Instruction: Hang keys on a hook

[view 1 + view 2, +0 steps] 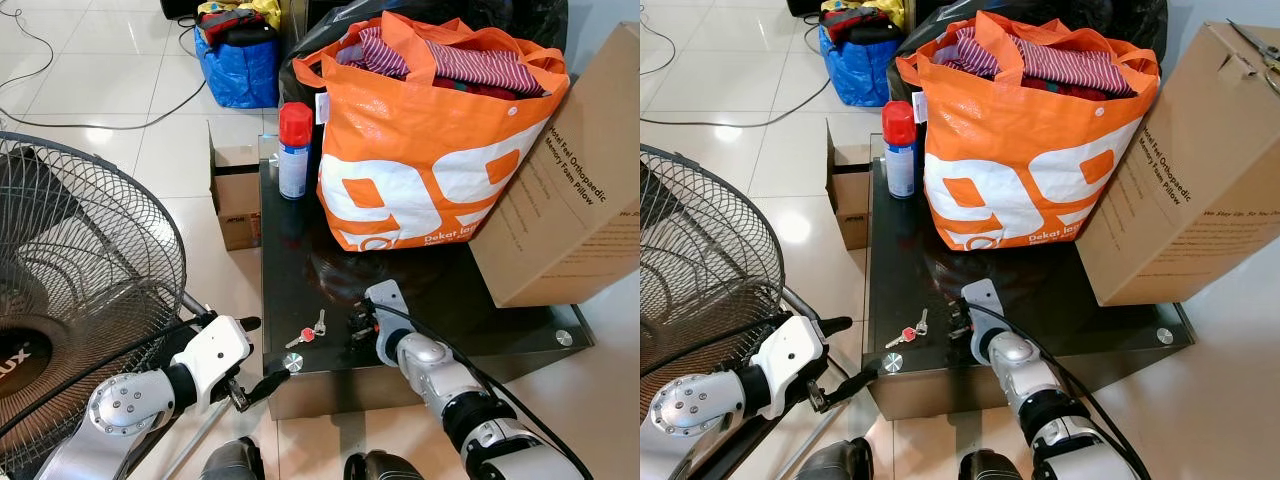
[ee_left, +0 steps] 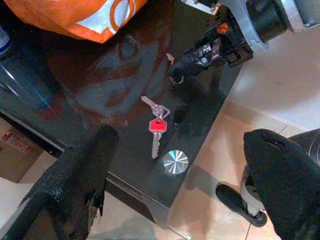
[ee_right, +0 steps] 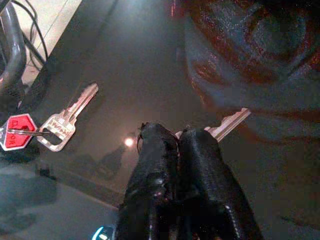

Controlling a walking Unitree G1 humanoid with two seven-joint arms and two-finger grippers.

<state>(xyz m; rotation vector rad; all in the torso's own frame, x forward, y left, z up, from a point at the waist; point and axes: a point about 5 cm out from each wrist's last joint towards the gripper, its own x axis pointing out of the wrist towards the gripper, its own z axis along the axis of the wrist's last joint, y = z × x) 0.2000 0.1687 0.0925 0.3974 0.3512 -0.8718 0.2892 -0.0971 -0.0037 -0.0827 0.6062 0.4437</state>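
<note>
Plainly the move turns on which hand sits closer to the keys: they lie flat on the dark glass table near its front edge, a red-tagged key and a silver one on one ring, their long axis slanting from the front-left corner back toward the orange bag. The right hand rests on the glass just beside them, on their right, its two black fingers pressed together — a silver key tip pokes out from under them, though whether it is truly pinched I cannot tell from this dim wrist view. The left hand hangs off the table's front-left corner, fingers spread wide and holding nothing — higher than the keys and a little farther from them. No hook is visible.
</note>
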